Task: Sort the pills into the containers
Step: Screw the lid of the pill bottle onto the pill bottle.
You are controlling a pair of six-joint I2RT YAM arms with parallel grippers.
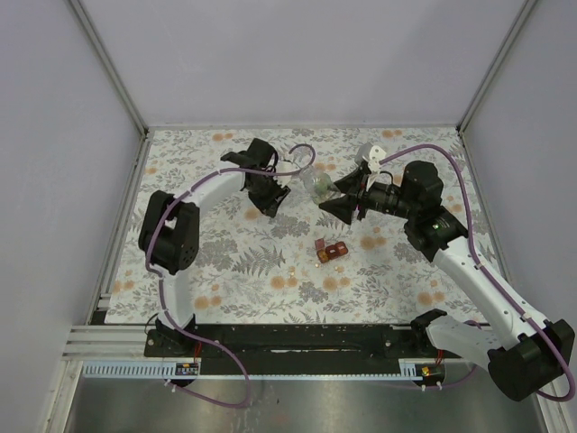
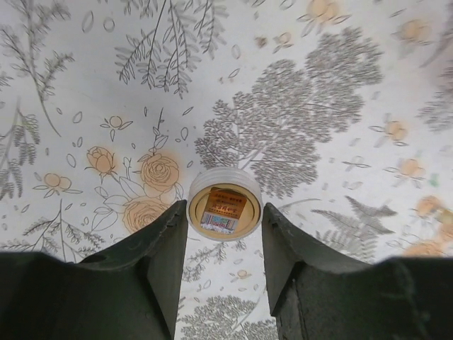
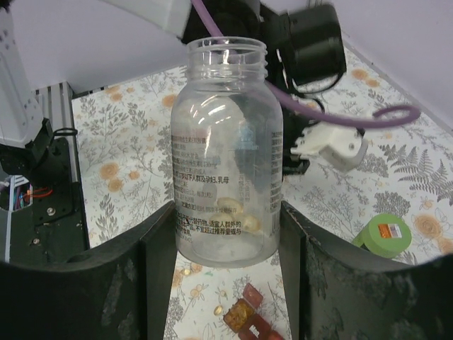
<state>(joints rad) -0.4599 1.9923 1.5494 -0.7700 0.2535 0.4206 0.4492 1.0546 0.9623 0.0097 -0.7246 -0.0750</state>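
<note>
Right wrist view: a few pale pills (image 3: 233, 207) are lying at the bottom of a clear bottle (image 3: 226, 127), cap off, mouth pointing to the top of the frame. The right gripper (image 3: 226, 219) is clamping that bottle low on its body, a finger pressing on each side. Below it, at the bottom edge of the frame, the dark-red pill box (image 3: 244, 320) is sitting with lids open and orange pellets showing in one compartment. What look like loose pills (image 3: 187, 271) are lying on the cloth just left of the box. The green bottle (image 3: 382, 235) is resting at lower right, well clear of the box.

Left wrist view: the left gripper (image 2: 225, 212) is closing on a small pale-and-orange bottle (image 2: 224, 204), seen end-on at frame centre, both fingertips touching its rim. Whether it is lifted off the floral cloth (image 2: 318, 106) I cannot tell.

Risks from here:
- Tipping the clear bottle too fast or off-line is likely to send pills past the narrow compartments; on the orange flower print they would be hard to find.
- The left grip is sitting only at the fingertips on a round rim, so the small bottle may squirt out or tip.
- In the top view both wrists are working close together in the upper middle; a swing could knock the bottle.
</note>
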